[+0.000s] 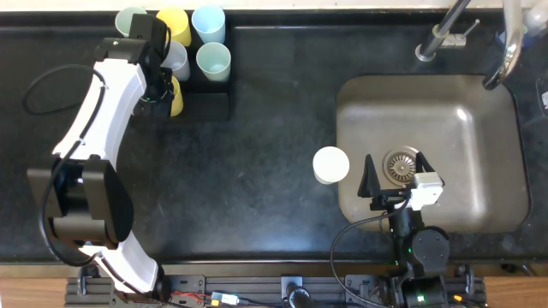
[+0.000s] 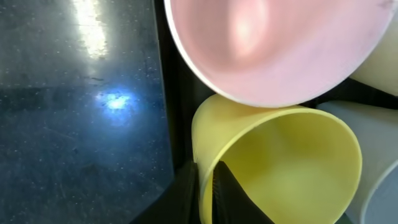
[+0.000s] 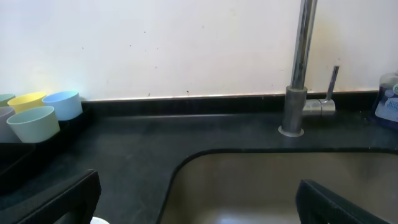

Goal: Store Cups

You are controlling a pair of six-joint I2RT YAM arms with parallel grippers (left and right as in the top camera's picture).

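My left gripper (image 2: 206, 188) is shut on the rim of a yellow cup (image 2: 280, 162), one finger inside and one outside. The cup lies tilted at the black rack (image 1: 208, 101) in the counter's back left corner. A pink cup (image 2: 280, 43) sits just left of it. Several more cups stand in the rack: pale green (image 1: 128, 19), yellow (image 1: 175, 21), light blue (image 1: 208, 21) and teal (image 1: 213, 60). A white cup (image 1: 330, 164) stands on the counter by the sink's left edge. My right gripper (image 1: 396, 168) hangs open over the sink, just right of the white cup.
The steel sink (image 1: 479, 128) fills the right side, with its drain (image 1: 401, 164) under the right gripper. A faucet (image 3: 301, 68) rises behind it. A soap bottle (image 3: 388, 99) stands at the far right. Dark counter (image 1: 257, 171) stretches between rack and sink.
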